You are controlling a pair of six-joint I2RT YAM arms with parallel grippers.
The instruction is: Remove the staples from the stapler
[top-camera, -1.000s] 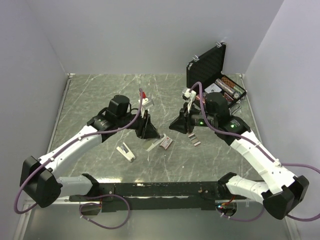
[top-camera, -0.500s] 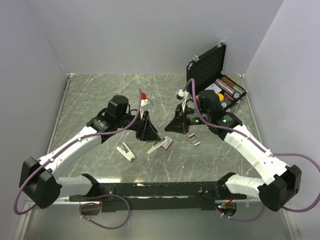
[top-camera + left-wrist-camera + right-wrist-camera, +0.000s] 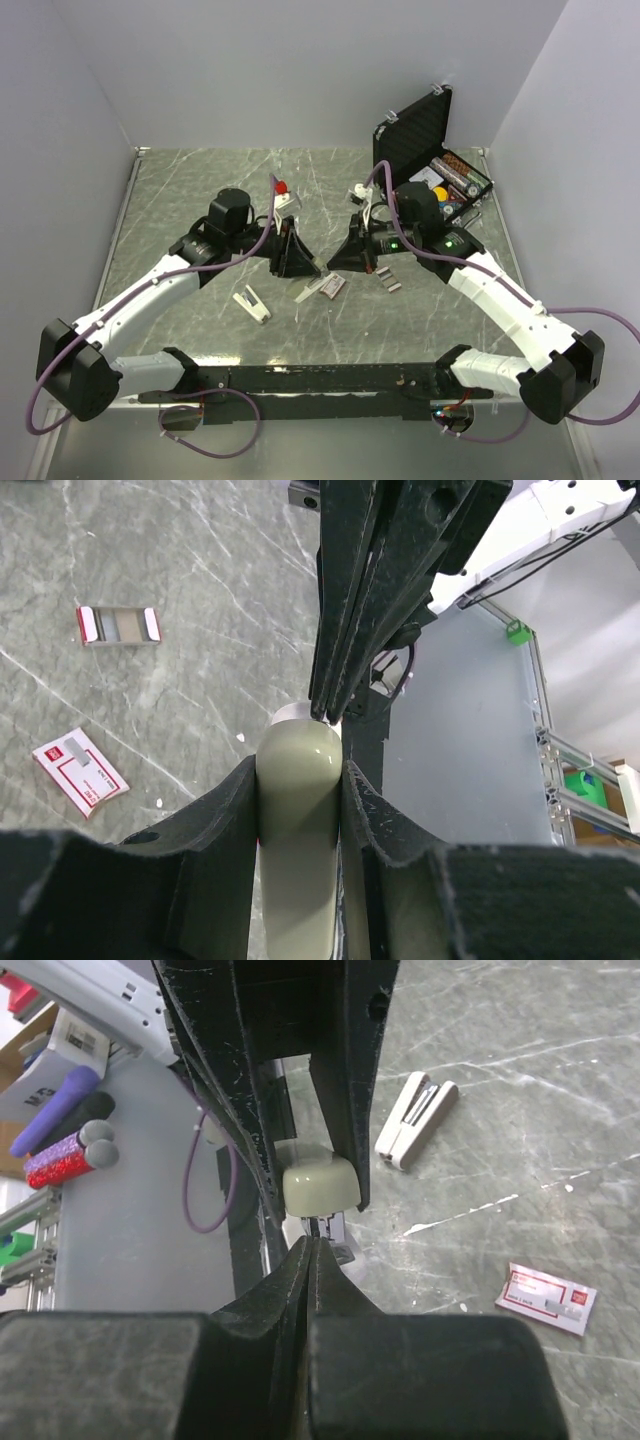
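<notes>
My left gripper [image 3: 298, 258] is shut on a pale cream stapler [image 3: 298, 810] and holds it above the table, nose toward the right arm. My right gripper [image 3: 343, 255] is shut, and its tips [image 3: 315, 1245] meet a thin dark metal piece just under the stapler's end [image 3: 320, 1185]. I cannot tell whether they pinch it. One small grey-and-white piece lies on the table below the right wrist. In the left wrist view the cream body fills the gap between my fingers [image 3: 232, 810].
A pink-and-white flat box [image 3: 333, 285] lies under the grippers and shows in both wrist views [image 3: 80, 775] [image 3: 545, 1298]. A small white stapler-like tool [image 3: 252, 303] lies at near left. An open black case [image 3: 430, 150] with poker chips stands at back right.
The right gripper has swung left and closed in on the stapler's end. The left arm has shifted slightly up, still holding the stapler.
</notes>
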